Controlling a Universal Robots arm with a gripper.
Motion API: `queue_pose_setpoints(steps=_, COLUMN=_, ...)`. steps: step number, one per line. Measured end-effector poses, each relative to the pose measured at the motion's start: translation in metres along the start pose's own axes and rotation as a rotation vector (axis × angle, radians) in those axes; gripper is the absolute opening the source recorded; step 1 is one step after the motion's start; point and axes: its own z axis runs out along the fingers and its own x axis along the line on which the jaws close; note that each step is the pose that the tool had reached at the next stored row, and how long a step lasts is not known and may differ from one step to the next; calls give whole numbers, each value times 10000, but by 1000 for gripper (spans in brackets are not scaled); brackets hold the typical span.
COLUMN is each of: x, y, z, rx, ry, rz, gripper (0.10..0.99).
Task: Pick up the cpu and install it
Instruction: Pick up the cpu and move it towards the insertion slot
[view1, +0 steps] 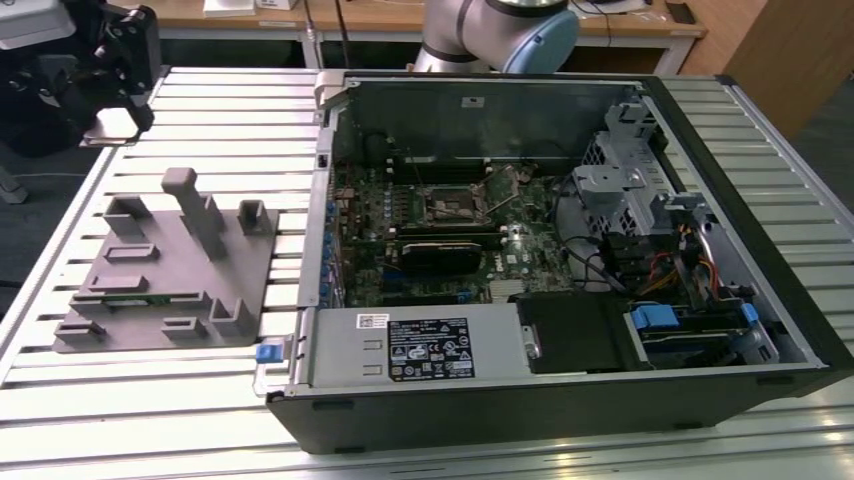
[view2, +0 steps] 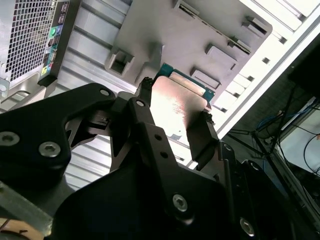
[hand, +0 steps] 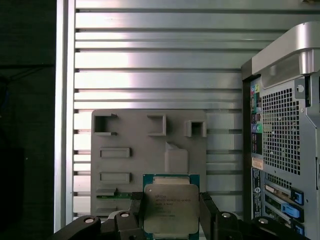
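cpu (hand: 171, 212) is in my grip, flat, metal lid toward the first wrist view, green rim showing around it. My hand (hand: 172, 200) pinches it by two opposite edges, fingers (hand: 206, 212) off the lid. My guess: that leaves the underside clear and the chip level for seating. It hangs over the gray tray (hand: 135, 170), apparently apart from it. Tray lies on the slatted tabletop (hand: 160, 65), just beside the computer case (hand: 285, 125). Socket (view1: 450, 203) in the exterior view looks unoccupied.
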Motion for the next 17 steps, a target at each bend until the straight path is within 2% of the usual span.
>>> queue_pose_setpoints(steps=11, x=-181, y=3, z=2, rx=0, ry=0, rz=0, gripper=533)
queue_pose_setpoints(steps=17, x=-251, y=5, z=3, rx=0, ry=1, rz=0, gripper=533)
